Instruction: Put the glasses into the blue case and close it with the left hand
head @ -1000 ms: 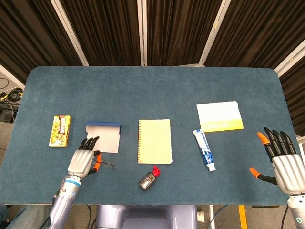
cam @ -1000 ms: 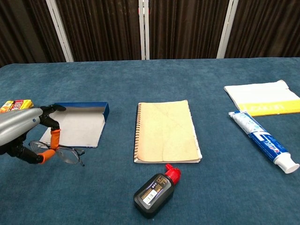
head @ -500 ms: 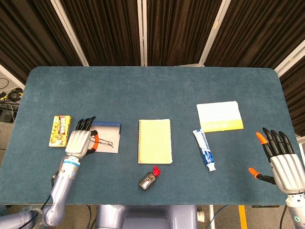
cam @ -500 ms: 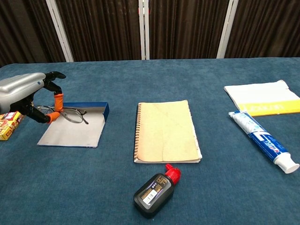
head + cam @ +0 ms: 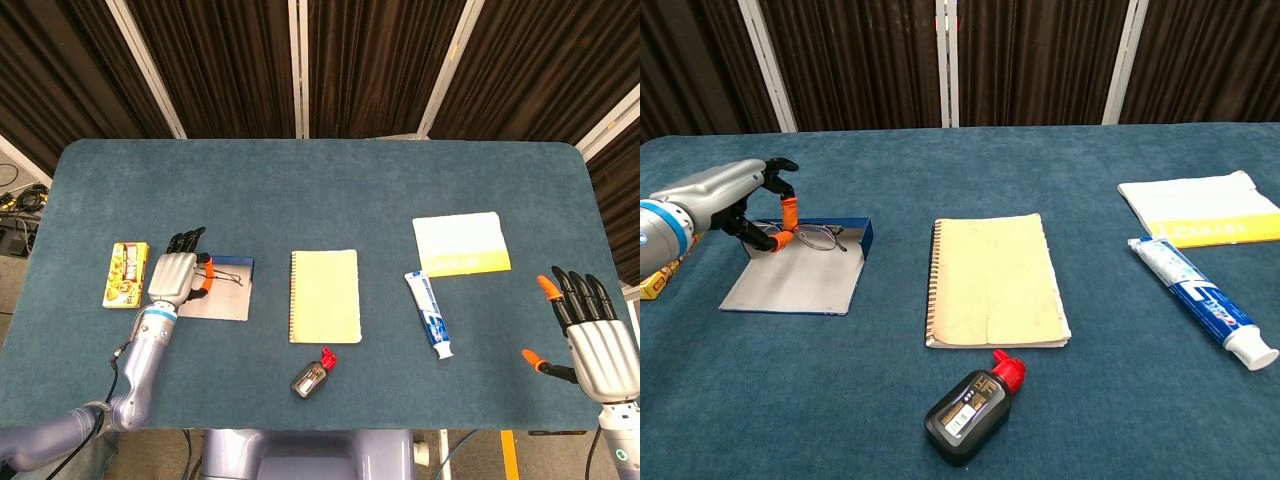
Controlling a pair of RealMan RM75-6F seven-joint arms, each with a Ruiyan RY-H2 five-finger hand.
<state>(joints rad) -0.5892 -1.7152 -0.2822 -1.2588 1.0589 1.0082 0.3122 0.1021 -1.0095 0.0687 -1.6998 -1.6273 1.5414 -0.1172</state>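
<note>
The blue case [image 5: 222, 300] [image 5: 800, 280] lies open and flat at the table's left, its grey inside up and its blue wall at the far edge. My left hand [image 5: 176, 273] [image 5: 755, 205] hovers over the case's far left corner and pinches the thin-framed glasses [image 5: 228, 276] [image 5: 818, 237] between orange-tipped fingers. The glasses hang just above the far end of the case, by the blue wall. My right hand [image 5: 590, 335] stays at the table's right front edge with fingers spread and nothing in it.
A yellow snack box [image 5: 125, 273] lies left of the case. A yellow spiral notebook [image 5: 325, 295] sits mid-table, with a small black ink bottle [image 5: 312, 375] in front of it. A toothpaste tube [image 5: 428, 313] and a white-and-yellow cloth [image 5: 460, 243] lie to the right.
My left hand has lifted the glasses off the table in front of the case and carried them back over the case to its far end. The right hand has barely moved.
</note>
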